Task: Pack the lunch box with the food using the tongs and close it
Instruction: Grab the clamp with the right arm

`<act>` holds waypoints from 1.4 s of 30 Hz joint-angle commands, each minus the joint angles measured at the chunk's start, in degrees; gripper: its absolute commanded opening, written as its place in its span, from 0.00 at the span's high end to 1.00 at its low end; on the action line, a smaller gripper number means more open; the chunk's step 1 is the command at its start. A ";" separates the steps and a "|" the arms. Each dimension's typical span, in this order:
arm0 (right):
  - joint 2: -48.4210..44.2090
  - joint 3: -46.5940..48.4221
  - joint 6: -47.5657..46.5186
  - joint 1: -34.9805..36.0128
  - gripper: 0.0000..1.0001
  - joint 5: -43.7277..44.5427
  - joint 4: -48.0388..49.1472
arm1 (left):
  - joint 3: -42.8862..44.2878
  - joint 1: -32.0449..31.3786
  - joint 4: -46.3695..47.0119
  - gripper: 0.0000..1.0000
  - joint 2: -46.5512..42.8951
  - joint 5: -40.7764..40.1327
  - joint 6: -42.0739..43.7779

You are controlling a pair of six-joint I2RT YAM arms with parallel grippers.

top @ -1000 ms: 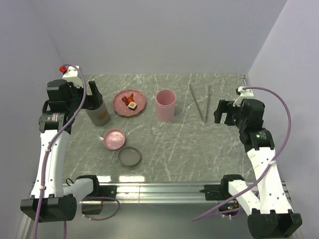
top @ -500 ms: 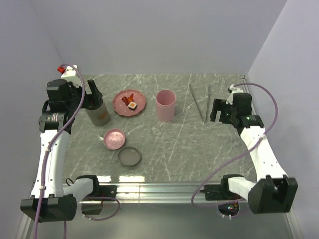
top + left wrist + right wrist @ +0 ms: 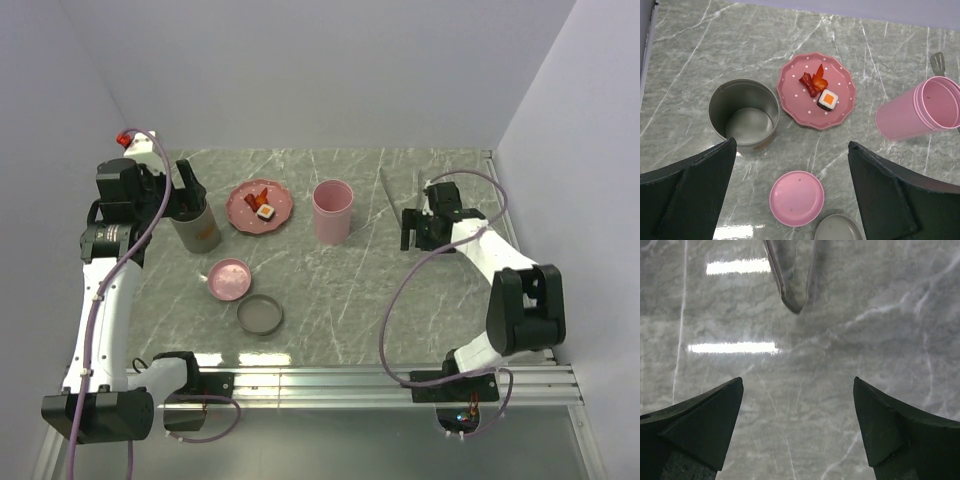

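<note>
Tongs (image 3: 390, 195), one pair, lie on the desk (image 3: 350, 290) well right of the pink plate (image 3: 243, 205), past one pink cup (image 3: 332, 211). The right gripper (image 3: 408, 240) hovers over their joined end.

Left wrist: the left gripper (image 3: 791, 145) gapes wide and empty. The plate holds the food (image 3: 820, 90), one orange-topped cube and at least two red strips. One grey tin (image 3: 757, 142) stands just left of the plate, with one pink lid (image 3: 796, 197) and one grey lid (image 3: 837, 229) nearer.

Right wrist: the fingers are spread wide and hold nothing, just short of the tongs' joined end.

The right gripper (image 3: 413, 229) hangs over the joined end of the tongs (image 3: 388, 190). The left gripper (image 3: 188, 195) hovers above the grey pot (image 3: 198, 233), beside the plate (image 3: 240, 212) of food (image 3: 265, 211).
</note>
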 commanded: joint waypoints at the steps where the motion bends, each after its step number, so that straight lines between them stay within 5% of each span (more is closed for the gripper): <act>1: 3.97 3.37 2.14 1.03 0.03 4.52 6.16 | 0.19 0.01 1.63 0.01 0.44 -0.21 -0.94; 12: 20.04 13.03 4.87 1.30 0.04 5.15 8.90 | 0.10 0.01 2.33 0.01 1.06 3.49 -1.03; 42: 42.91 44.05 -4.36 -0.28 0.03 -0.30 -10.17 | 0.02 0.01 1.81 0.01 5.01 4.89 -0.68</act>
